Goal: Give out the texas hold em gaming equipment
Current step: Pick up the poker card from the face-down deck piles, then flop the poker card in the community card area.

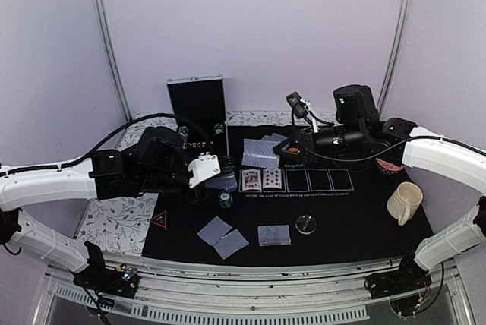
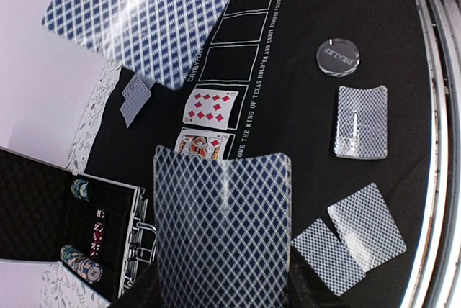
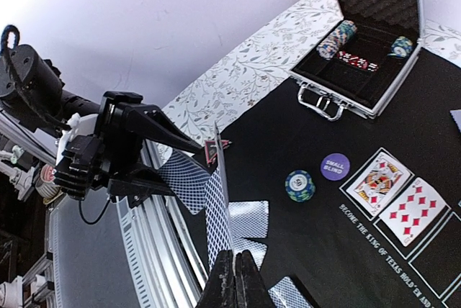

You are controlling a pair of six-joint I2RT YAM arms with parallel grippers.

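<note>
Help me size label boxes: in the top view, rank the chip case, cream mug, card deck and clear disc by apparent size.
Largest to smallest:
chip case
cream mug
card deck
clear disc
Mug and deck are close.

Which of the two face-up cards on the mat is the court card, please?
The court card lies leftmost in the top view; its neighbour, the ten of diamonds, shows only red pips.

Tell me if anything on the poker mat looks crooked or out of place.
The two face-down cards near the front edge lie skewed and touching, unlike the squared deck beside them. A cream mug also sits at the right end of the mat, and it isn't poker gear.
</note>
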